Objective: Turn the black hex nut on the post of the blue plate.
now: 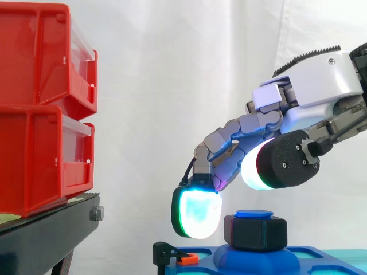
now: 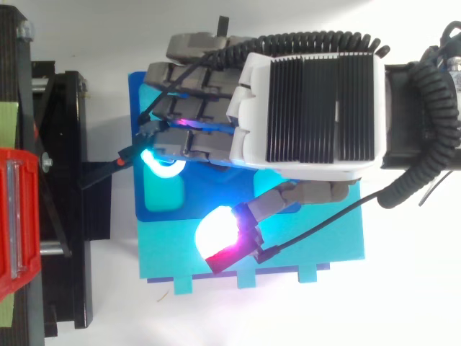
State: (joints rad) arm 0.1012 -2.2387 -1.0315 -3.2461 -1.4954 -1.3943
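My hand (image 1: 321,80) reaches in from the right with its fingers arched downward and spread away from the thumb: loosely bent, closed on nothing. One fingertip (image 1: 198,213), glowing white with a cyan tinge, hangs lowest, just to the left of the black hex nut (image 1: 255,232). In the side view a thin gap separates the pad from the nut's near face (I cannot tell from above whether that gap is real, since my palm covers the spot). My thumb pad (image 1: 258,169) sits higher, above the nut and slightly to its right, clear of it, its white face turned toward the fingers.

The nut sits on the post (image 1: 254,213), whose blue top shows just over it, and the post rises from a rounded boss on the blue plate (image 1: 298,258). So the nut lies below the opening between my fingers and thumb, nearer the lowered fingertip than the thumb.

From above, the plate lies beside a teal panel (image 2: 324,245), and my thumb pad there glows white and magenta over that panel. A small black clip with an orange tab (image 1: 175,255) sits at the plate's left edge. Farther left, two red bins (image 1: 46,109) are stacked on the black stand (image 1: 46,232).
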